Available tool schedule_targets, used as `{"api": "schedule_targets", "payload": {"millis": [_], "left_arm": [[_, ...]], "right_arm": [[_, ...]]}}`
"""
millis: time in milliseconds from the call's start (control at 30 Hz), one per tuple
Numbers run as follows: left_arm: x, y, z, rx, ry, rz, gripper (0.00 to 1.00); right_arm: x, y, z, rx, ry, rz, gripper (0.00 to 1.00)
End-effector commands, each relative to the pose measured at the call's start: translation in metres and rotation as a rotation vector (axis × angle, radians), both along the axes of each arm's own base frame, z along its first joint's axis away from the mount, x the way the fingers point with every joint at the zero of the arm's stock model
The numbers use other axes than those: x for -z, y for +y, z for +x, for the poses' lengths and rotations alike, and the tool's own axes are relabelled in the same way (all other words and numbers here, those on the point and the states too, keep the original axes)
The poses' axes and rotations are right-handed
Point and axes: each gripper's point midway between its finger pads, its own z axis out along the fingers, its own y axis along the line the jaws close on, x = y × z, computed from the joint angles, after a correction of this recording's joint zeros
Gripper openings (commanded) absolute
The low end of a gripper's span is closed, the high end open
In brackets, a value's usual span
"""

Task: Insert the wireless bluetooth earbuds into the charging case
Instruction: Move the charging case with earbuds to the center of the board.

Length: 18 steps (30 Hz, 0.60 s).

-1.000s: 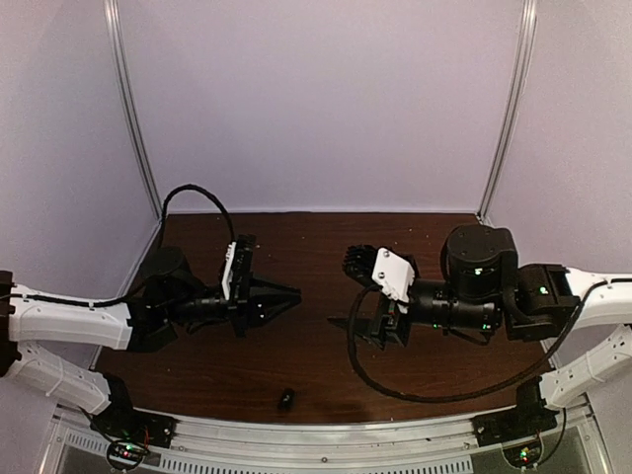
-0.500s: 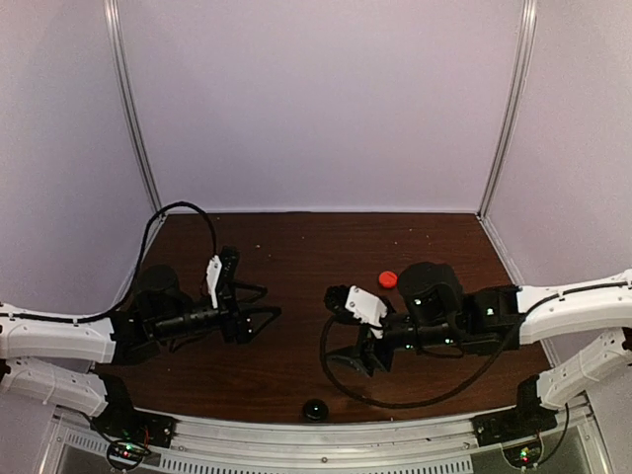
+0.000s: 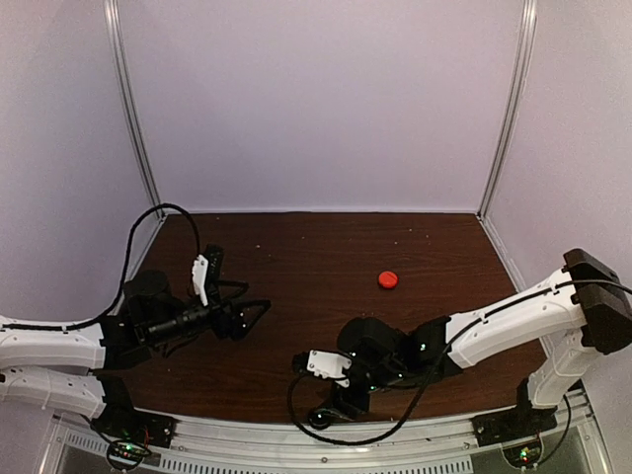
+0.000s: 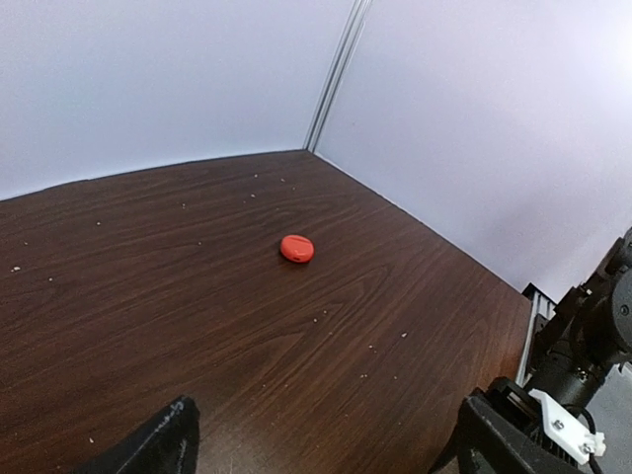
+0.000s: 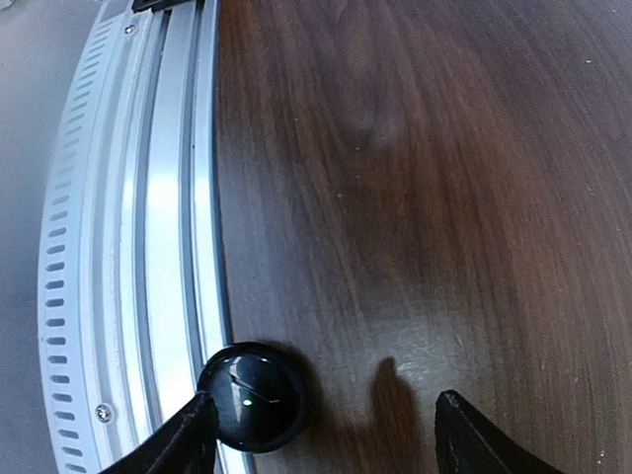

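Just inside spread right pincer [image 5: 326, 436], black charging case [image 5: 252, 395]

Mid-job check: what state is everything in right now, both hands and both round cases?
Glossy black round plastic case: shut, lying at the near edge of the dark wooden table, against the metal rail.
Red-orange round plastic case: looks shut, lying flat, alone, far from both hands.
Left hand: open, empty, off the table.
Right hand: open, empty, one finger right beside the black case; contact unclear.
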Motion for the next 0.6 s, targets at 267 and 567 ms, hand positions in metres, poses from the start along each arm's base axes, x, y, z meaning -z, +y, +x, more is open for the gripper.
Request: {"api": "schedule_targets", "payload": {"millis": [267,567], "left_arm": [[-0.007,-0.008,0.003,0.018,-0.030,-0.011,0.93],[-0.010,-0.009,0.002,0.023,-0.041,-0.020,0.94]], "right_arm": [[0.017,0.013,-0.038,-0.137,0.059,0.005,0.81],[0.033,0.007,-0.020,-0.029,0.006,-0.044,0.72]]}}
